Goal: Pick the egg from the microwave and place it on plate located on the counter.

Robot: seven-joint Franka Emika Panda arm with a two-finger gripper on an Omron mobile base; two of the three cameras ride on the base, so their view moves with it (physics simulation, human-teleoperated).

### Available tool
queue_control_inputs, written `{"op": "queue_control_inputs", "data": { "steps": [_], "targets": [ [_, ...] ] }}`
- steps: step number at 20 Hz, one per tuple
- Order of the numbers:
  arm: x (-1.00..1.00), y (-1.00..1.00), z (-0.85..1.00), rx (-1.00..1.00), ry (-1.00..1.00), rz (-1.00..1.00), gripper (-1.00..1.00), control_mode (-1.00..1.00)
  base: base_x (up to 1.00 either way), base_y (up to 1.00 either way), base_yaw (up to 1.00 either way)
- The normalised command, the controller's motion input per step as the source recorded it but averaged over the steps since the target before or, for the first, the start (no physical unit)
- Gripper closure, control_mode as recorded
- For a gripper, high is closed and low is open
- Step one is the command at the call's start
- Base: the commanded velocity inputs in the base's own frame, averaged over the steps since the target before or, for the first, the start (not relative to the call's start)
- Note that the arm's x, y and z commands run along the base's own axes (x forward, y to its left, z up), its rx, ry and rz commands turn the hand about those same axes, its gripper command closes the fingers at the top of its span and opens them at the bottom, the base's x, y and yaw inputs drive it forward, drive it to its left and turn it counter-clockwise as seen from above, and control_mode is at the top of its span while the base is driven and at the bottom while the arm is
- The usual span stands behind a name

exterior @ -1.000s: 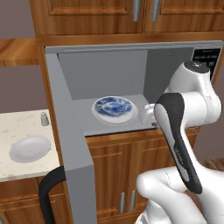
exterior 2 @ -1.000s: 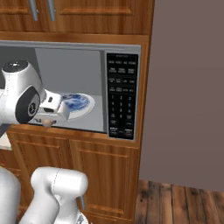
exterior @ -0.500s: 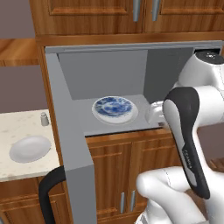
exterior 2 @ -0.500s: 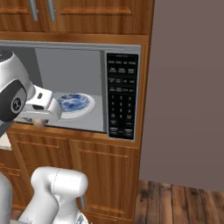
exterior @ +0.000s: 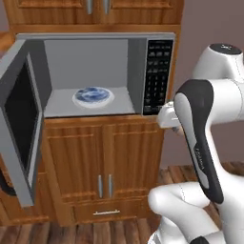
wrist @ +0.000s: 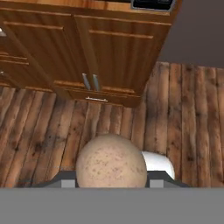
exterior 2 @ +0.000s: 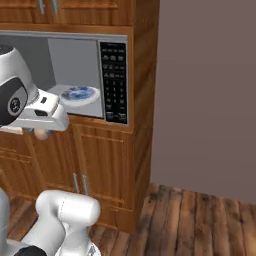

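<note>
The arm is bent so that the hand is held out in front of the microwave (exterior: pixel 95 76), below its keypad panel (exterior: pixel 158 76), and points down toward the wooden floor (wrist: pixel 183 113). The gripper (exterior 2: pixel 42 133) holds the egg (wrist: pixel 111 162) between its fingers; in the hand view the egg sits right at the fingertips, which show on either side of it; how wide the fingers stand cannot be judged exactly, only that they are closed on the egg. In the right base view a small part of the egg shows just under the white hand.

Behind and above the gripper, inside the open cavity, lies the white plate with blue floral pattern (exterior: pixel 93 95). The microwave door (exterior: pixel 21 119) stands open, well to the left of the gripper. Directly below the gripper is the wooden floor.

Compared with half a second ago, the whole scene has shifted in both base views, so the base has moved. The hand has come out of the cavity, with the egg.
</note>
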Motion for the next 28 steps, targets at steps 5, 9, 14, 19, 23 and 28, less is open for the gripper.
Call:
{"op": "queue_control_inputs", "data": {
  "steps": [5, 9, 14, 19, 23, 28],
  "targets": [
    [0.0, 0.0, 0.0, 0.0, 0.0, 0.0, 1.0, 1.0, -0.95, -0.65, 0.81],
    [0.0, 0.0, 0.0, 0.0, 0.0, 0.0, 1.0, 1.0, -0.58, -0.36, 0.96],
    [0.0, 0.0, 0.0, 0.0, 0.0, 0.0, 1.0, 1.0, -0.14, -0.02, 1.0],
    [0.0, 0.0, 0.0, 0.0, 0.0, 0.0, 1.0, 1.0, -0.08, 0.0, 1.0],
    [0.0, 0.0, 0.0, 0.0, 0.0, 0.0, 1.0, 1.0, 0.07, 0.0, 1.0],
    [0.0, 0.0, 0.0, 0.0, 0.0, 0.0, 1.0, 1.0, 0.91, -0.02, 0.51]
  ]
}}
